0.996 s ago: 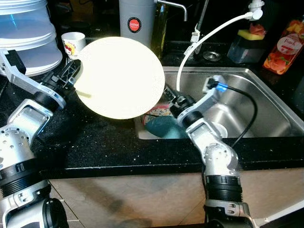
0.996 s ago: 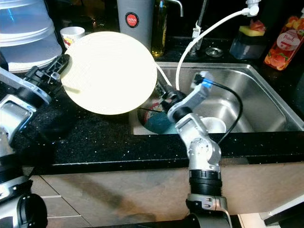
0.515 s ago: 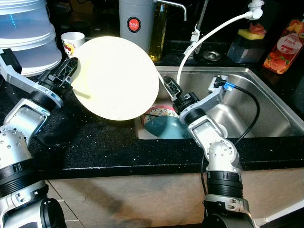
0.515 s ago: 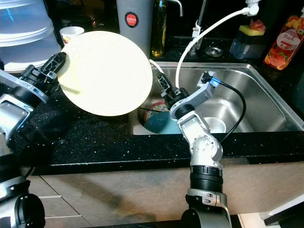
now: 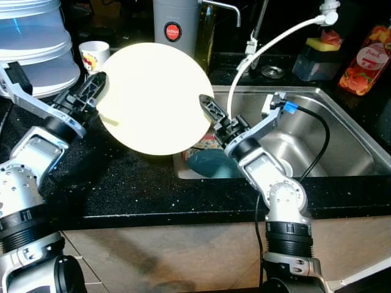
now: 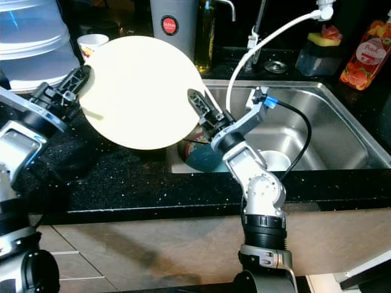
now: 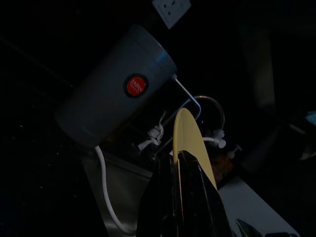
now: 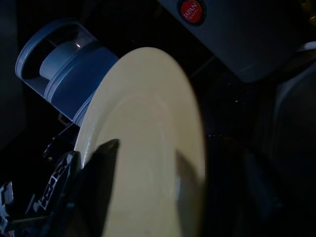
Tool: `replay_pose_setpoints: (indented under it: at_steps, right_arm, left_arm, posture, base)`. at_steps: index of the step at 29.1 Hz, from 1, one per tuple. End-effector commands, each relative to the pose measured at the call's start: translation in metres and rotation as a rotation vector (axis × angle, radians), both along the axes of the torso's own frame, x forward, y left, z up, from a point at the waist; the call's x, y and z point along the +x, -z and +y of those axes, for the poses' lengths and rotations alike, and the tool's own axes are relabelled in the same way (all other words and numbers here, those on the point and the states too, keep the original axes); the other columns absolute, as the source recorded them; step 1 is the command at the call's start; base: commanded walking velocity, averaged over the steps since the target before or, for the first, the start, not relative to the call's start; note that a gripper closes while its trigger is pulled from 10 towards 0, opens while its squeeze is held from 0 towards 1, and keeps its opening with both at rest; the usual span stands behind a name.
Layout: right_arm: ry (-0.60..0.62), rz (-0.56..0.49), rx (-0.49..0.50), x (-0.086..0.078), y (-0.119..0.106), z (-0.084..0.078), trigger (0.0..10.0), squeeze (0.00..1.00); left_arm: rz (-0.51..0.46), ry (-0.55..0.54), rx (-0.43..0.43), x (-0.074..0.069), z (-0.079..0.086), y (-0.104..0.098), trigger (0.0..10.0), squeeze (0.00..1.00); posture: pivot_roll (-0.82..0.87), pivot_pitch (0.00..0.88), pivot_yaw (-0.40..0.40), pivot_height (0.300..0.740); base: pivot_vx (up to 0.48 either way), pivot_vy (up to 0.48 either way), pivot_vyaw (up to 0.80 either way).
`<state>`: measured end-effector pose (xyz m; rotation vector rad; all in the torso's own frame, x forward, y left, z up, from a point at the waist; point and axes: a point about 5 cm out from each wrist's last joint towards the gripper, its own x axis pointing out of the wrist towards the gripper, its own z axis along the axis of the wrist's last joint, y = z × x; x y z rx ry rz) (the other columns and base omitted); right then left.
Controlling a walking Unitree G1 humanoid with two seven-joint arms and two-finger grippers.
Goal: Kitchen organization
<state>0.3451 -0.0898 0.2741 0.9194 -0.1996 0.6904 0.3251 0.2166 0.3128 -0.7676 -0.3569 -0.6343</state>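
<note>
A large pale yellow plate hangs tilted above the black counter, just left of the sink. My left gripper is shut on its left rim; the left wrist view looks along the plate's thin edge between the black fingers. My right gripper reaches over the sink to the plate's right rim. It is open, and in the right wrist view one finger lies across the plate's face.
In the sink lie a teal bowl, a patterned dish and a white bowl. Behind the plate stand a grey canister, a white cup and stacked containers. A white hose arcs over the sink.
My right gripper has risen slightly and moved left onto the plate's right rim. The plate, held in the left gripper, has lifted slightly.
</note>
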Motion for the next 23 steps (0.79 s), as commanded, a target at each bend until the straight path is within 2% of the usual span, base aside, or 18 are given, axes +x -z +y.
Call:
replay_pose_setpoints:
  at_steps: [1,23]
  right_arm:
    - [-0.025,0.01,0.029,-0.0035,0.0034,0.0031,0.0,0.0]
    - [-0.063,-0.022,0.087,-0.0057,-0.0021,0.0005,0.0,0.0]
  left_arm:
    - [-0.003,0.016,0.0,-0.0023,-0.0019,0.001,0.0,0.0]
    - [0.041,-0.009,0.024,0.0008,-0.0026,0.0081,0.0,0.0]
  posture:
    - [0.03,0.132,-0.034,0.74]
    - [0.03,0.133,-0.037,0.74]
  base:
    - [0.0,0.0,0.0]
    - [0.0,0.0,0.0]
